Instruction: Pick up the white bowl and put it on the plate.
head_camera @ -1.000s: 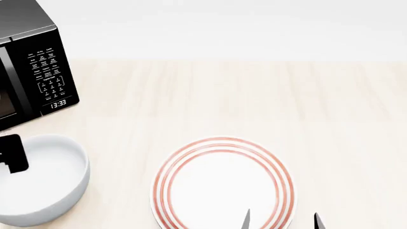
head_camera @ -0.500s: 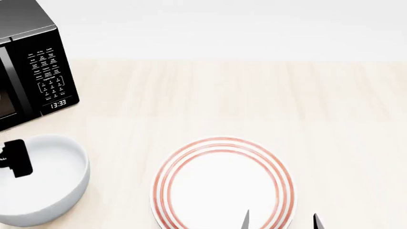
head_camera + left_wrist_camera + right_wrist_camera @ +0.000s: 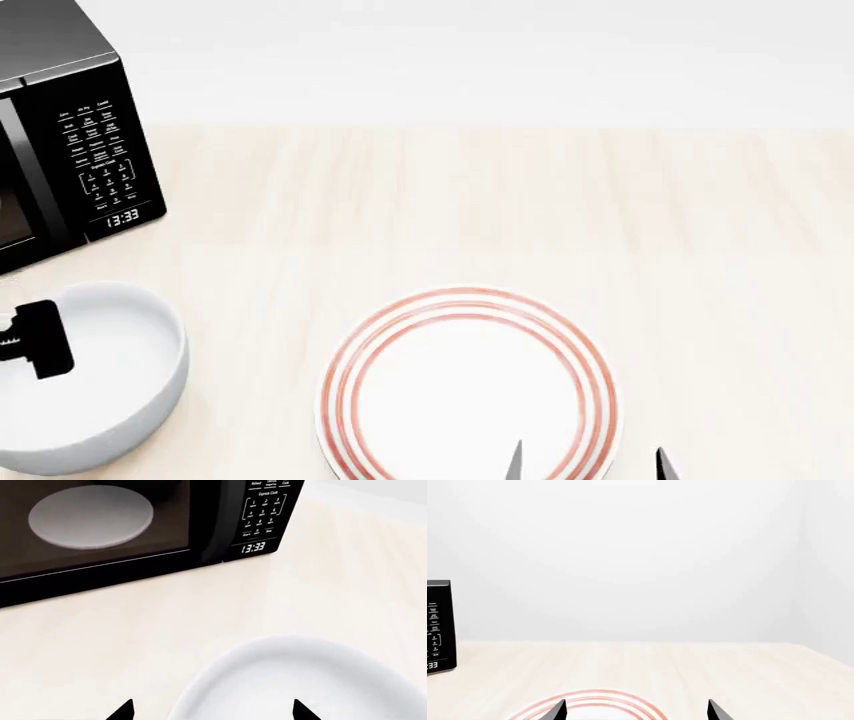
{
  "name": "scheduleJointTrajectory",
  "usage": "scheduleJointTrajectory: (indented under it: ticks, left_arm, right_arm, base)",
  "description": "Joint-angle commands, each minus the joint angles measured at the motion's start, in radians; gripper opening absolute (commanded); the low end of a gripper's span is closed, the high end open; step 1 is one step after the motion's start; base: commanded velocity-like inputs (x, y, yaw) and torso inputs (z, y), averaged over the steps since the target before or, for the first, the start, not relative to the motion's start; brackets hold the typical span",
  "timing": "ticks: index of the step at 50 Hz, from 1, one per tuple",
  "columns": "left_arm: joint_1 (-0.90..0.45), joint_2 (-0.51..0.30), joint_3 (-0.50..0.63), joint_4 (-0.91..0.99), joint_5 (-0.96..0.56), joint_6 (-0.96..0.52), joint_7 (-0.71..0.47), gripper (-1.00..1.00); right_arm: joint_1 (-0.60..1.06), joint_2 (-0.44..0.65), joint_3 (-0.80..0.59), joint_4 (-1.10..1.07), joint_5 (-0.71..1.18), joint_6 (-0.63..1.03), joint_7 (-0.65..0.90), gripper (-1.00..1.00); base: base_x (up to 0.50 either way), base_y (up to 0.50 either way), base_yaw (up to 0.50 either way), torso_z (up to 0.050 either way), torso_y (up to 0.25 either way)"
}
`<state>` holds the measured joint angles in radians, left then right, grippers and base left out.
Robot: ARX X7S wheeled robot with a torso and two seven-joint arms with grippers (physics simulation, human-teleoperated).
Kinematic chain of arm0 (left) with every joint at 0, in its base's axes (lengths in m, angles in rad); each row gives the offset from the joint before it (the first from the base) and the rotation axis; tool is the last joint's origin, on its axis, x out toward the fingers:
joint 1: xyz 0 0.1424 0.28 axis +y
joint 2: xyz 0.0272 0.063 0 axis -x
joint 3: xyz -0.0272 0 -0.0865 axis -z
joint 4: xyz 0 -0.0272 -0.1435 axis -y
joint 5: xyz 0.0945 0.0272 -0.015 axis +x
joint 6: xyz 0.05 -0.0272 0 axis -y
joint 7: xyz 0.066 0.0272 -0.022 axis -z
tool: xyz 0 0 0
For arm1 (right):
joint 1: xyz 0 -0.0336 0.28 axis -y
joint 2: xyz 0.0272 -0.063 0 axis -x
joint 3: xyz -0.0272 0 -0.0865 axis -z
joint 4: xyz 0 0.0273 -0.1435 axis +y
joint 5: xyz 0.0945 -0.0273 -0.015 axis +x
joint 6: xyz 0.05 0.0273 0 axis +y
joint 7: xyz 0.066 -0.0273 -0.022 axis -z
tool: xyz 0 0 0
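Far left of the head view: the black microwave (image 3: 74,130) stands on the pale wood table (image 3: 534,200), its clock reading 13:33; my left wrist view shows its door closed and the round turntable behind the glass. Just in front of it, at the lower left, sits the white bowl (image 3: 94,385), upright on the table, well apart from the plate. My left gripper (image 3: 212,711) hangs over the bowl's left portion; in the head view only one dark finger (image 3: 40,338) shows, above the bowl's inside. In the left wrist view its two fingertips stand wide apart, one over the bare table beside the rim and one over the bowl (image 3: 293,685), so this hand is spread and holds nothing.

Centre: the plate (image 3: 467,385) lies flat on the table, its three red rings unbroken and nothing on it.

Lower right: my right gripper (image 3: 587,462) shows only as two dark fingertips at the frame's edge, one over the plate's near right rim, the other past it. They are parted, the hand spread and gripping nothing; the right wrist view shows the plate's (image 3: 594,705) rings between them.
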<state>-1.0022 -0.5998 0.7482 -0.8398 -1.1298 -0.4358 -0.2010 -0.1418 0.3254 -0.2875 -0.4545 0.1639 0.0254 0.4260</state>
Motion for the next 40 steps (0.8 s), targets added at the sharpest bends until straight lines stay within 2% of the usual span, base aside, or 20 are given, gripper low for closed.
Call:
scheduleJointTrajectory:
  ticks: [1,33,34,40]
  left_arm:
    - [-0.003,0.023,0.004,-0.052,0.016,0.025,0.019,1.0]
    - [-0.03,0.086,0.016,-0.207,0.054,0.078,0.088,1.0]
    - [-0.029,0.086,0.015,-0.211,0.054,0.08,0.091,-1.0]
    - [-0.025,0.087,0.011,-0.224,0.054,0.086,0.094,-1.0]
  right_arm:
    - [0.001,0.003,-0.003,0.004,0.002,-0.002,0.003,1.0]
    - [0.008,0.009,-0.011,0.009,0.01,-0.003,0.01,1.0]
    - [0.008,0.009,-0.011,0.009,0.011,-0.003,0.01,1.0]
    - [0.006,0.011,-0.014,0.009,0.009,-0.005,0.012,1.0]
  base:
    - [0.0,0.0,0.0,0.0,0.0]
    - [0.0,0.0,0.0,0.0,0.0]
    - [0.0,0.0,0.0,0.0,0.0]
    - [0.0,0.0,0.0,0.0,0.0]
